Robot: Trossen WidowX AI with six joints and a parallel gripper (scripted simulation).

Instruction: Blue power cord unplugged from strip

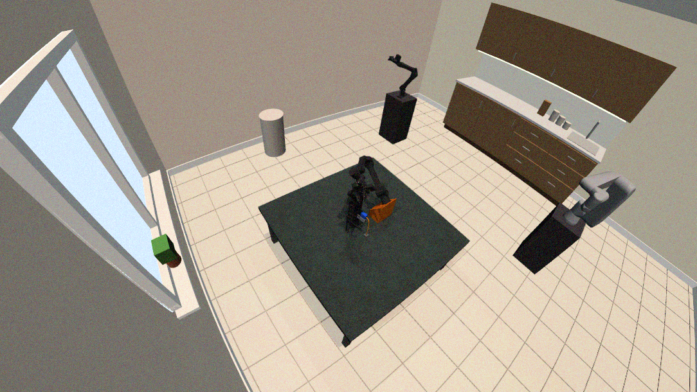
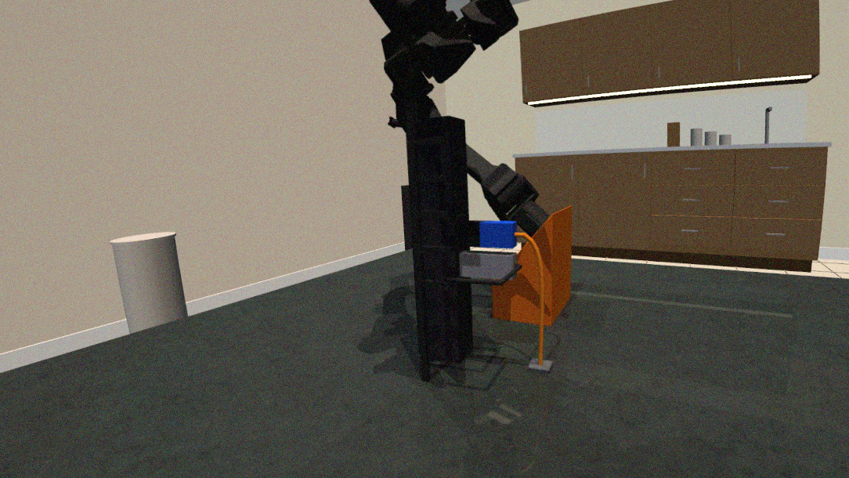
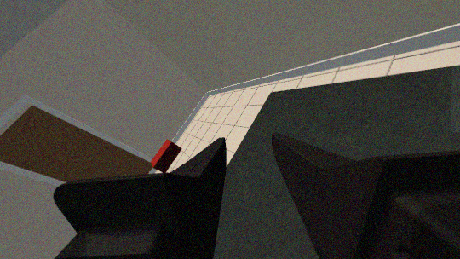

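The tall black power strip stands upright in a black stand on the table. The blue plug is at the strip's right side, in the exterior view, with a dark part between them; I cannot tell how deep it sits. Its orange cord bends down to a small grey plate on the table. My gripper is partly open and empty. It is above the strip's top in the exterior view, away from the plug and cord, its fingertips hard to make out there.
An orange piece stands at my arm's base, close behind the cord. A grey block is below the plug on a dark ledge. The dark table has edges on all sides in the top view.
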